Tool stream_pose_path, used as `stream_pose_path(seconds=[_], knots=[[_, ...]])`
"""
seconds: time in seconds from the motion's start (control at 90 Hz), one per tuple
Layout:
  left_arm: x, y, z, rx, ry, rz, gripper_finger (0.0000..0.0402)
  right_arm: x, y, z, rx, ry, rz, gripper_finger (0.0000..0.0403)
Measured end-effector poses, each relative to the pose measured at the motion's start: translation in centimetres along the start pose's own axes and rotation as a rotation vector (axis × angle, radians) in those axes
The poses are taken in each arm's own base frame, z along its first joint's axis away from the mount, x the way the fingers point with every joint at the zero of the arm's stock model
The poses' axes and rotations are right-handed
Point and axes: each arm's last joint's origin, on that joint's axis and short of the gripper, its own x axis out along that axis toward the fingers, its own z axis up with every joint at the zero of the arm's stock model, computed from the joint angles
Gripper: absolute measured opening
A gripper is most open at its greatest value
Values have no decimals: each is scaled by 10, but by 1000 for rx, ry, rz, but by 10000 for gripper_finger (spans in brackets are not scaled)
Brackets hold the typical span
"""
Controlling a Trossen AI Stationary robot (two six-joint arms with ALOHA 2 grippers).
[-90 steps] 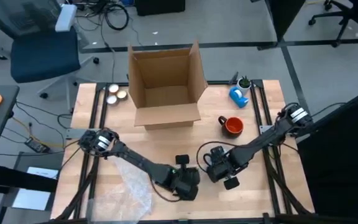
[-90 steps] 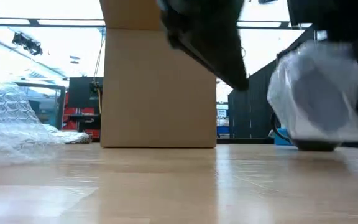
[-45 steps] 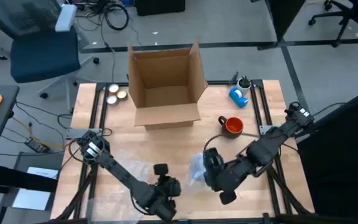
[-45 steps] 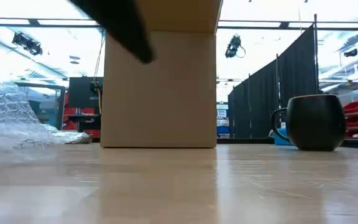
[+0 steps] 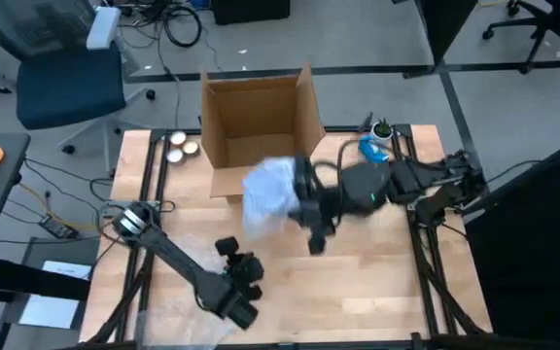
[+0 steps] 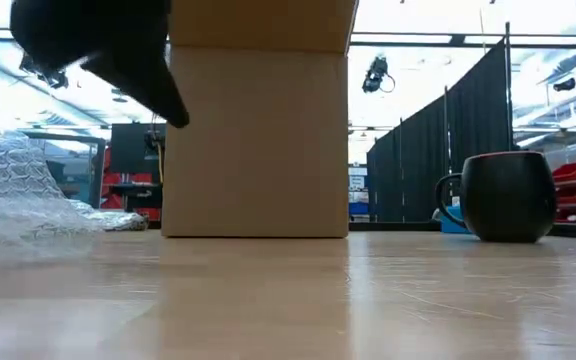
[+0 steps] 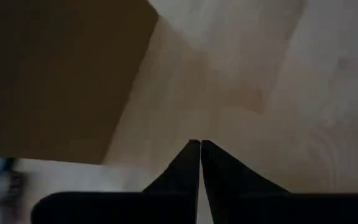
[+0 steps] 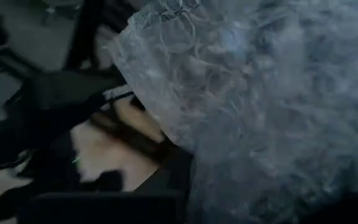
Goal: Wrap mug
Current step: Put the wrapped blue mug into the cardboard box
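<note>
High view: right gripper [image 5: 295, 199] stretched across the table [image 5: 377, 282] toward the cardboard box [image 5: 259, 131], level with the box's front wall, fingers clamped on a bubble-wrapped bundle [image 5: 268, 194] held above the wood just in front of that wall. Bundle pale, bluish-white, crumpled, overlapping the box's front edge as seen from above. Contents of the bundle not visible through the wrap. Left gripper [image 5: 239, 292] low over the table well in front of the box, toward the near edge, with a loose sheet of bubble wrap [image 5: 178, 326] lying beside it. Blue tape dispenser [image 5: 374, 148] to the right of the box, close to the table's far corner; three small round tins [image 5: 182, 146] to the left of the box.

Left wrist view: own fingers [image 7: 191, 165] pressed together with only a hairline between them, bare wood beneath, a dark brown surface filling one corner.

Right wrist view: almost filled by the bundle's wrinkled plastic [image 8: 272, 106], right up against the camera; own fingers not distinguishable; dark arm parts and a patch of wood past it.

Low view: box [image 6: 258, 130] upright at the centre, closed side facing the camera. Dark mug [image 6: 503, 197] standing unwrapped on the table to the right of the box, handle turned toward the box. Heap of bubble wrap [image 6: 28, 195] to the left of the box. Dark arm part [image 6: 108, 50] hanging in front of the box's upper left corner.
</note>
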Motion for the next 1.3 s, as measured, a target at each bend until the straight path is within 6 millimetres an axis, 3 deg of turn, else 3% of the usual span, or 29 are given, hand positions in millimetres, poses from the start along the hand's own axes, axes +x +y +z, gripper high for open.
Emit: stream_pose_path(seconds=[0.156,0.267,0.433,0.611,0.8,1.022,1.189,1.3], knots=[[37,11,-23,-89,-37,-183,0,24,-46,-32,67,-31,-32,8],[61,14,-26,-120,-86,-353,0,50,-67,-62,132,-44,-27,8],[82,22,-6,-95,-169,-561,0,86,-80,-111,151,107,-72,8],[101,35,1,-25,-114,-620,0,107,-88,-151,154,297,-199,8],[113,45,1,28,-64,-627,0,100,-86,-175,149,530,-166,8],[127,64,5,49,10,-687,0,77,-71,-190,193,811,-21,9],[117,79,4,58,78,-648,0,52,-65,-188,199,969,39,7],[111,88,-2,78,148,-599,0,31,-69,-176,241,1037,52,7]])
